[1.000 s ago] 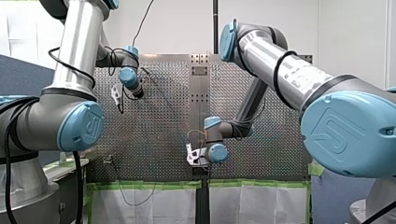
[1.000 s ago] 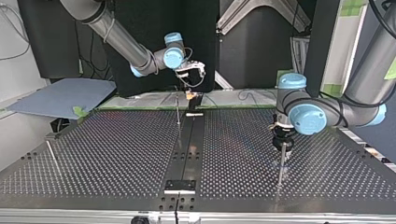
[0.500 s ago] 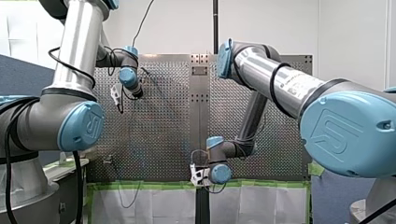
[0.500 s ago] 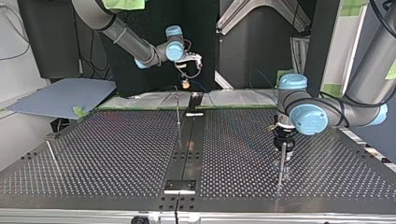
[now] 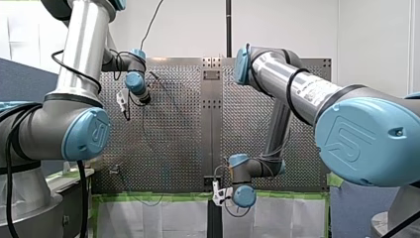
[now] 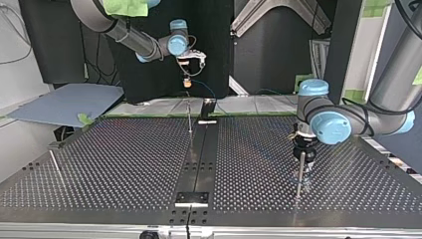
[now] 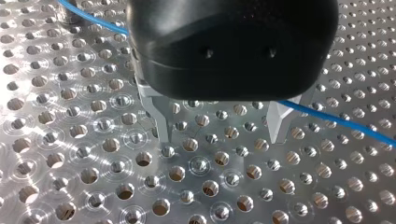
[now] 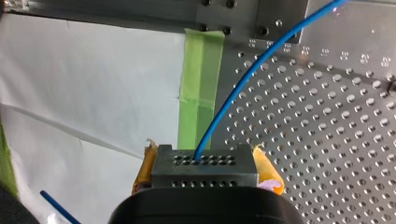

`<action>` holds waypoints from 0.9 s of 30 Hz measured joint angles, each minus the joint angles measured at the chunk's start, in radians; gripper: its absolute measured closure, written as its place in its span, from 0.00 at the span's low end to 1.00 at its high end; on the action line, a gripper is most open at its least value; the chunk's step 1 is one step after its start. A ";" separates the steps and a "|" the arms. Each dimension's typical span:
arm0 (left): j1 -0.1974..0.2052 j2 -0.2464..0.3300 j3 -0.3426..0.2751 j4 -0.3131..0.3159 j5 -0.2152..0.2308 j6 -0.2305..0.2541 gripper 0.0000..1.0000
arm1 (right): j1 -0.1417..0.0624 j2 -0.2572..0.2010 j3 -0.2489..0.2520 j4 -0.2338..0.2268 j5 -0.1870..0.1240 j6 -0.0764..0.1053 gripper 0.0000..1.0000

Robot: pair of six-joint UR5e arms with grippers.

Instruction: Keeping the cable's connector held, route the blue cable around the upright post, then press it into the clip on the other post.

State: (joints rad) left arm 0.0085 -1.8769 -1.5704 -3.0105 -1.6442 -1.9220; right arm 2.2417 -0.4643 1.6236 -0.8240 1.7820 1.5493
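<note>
Leaning near the left edge of the table (image 6: 124, 159) in the top view is a thin rod (image 6: 55, 167), well apart from everything else. Further right, my right gripper (image 6: 187, 79) hangs in the air beyond the table's far edge, off the perforated surface. Its wrist view shows the yellow pads (image 8: 267, 169) pressed against both sides of the connector (image 8: 205, 170), a grey block with rows of small holes, so the connector is pinched firmly. The blue cable (image 8: 243, 81) leaves the top of that block and curves up over the table's edge onto the perforated surface, passing a strip of green tape (image 8: 201, 84) and a white sheet (image 8: 84, 93) that hang below the edge. Near the middle of the far edge stands an upright post (image 6: 189, 117), apart from the gripper above it. Toward the table's right edge, my left gripper (image 7: 219, 129) points down low over the surface, its metal fingers (image 7: 161, 119) spread wide with bare table showing between them. The cable runs across the surface under this gripper and comes out close by one finger; whether they touch cannot be told. A second post (image 6: 299, 179) stands just beside the gripper, toward the near edge.
</note>
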 joint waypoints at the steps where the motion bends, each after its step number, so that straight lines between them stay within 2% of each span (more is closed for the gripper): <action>1: 0.000 0.000 0.000 0.000 0.000 0.000 0.00 | -0.003 -0.001 0.004 -0.010 0.001 -0.002 1.00; 8: 0.003 -0.001 0.000 0.001 -0.001 0.000 0.00 | -0.017 -0.035 0.037 -0.067 -0.001 -0.010 1.00; 13: 0.004 -0.001 0.000 0.001 -0.001 0.000 0.00 | -0.025 -0.054 0.051 -0.082 -0.002 -0.009 1.00; 20: 0.009 -0.001 0.000 0.001 -0.001 0.000 0.00 | -0.072 -0.118 0.114 -0.122 0.001 0.009 1.00; 23: 0.012 0.000 0.000 0.001 0.000 -0.001 0.00 | -0.087 -0.152 0.147 -0.145 -0.001 0.016 1.00; 27: 0.014 0.000 0.000 0.000 0.000 -0.005 0.00 | -0.103 -0.194 0.189 -0.152 -0.004 0.027 1.00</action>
State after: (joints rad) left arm 0.0222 -1.8773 -1.5704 -3.0105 -1.6440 -1.9267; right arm 2.1387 -0.6580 1.8121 -0.9763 1.7778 1.5760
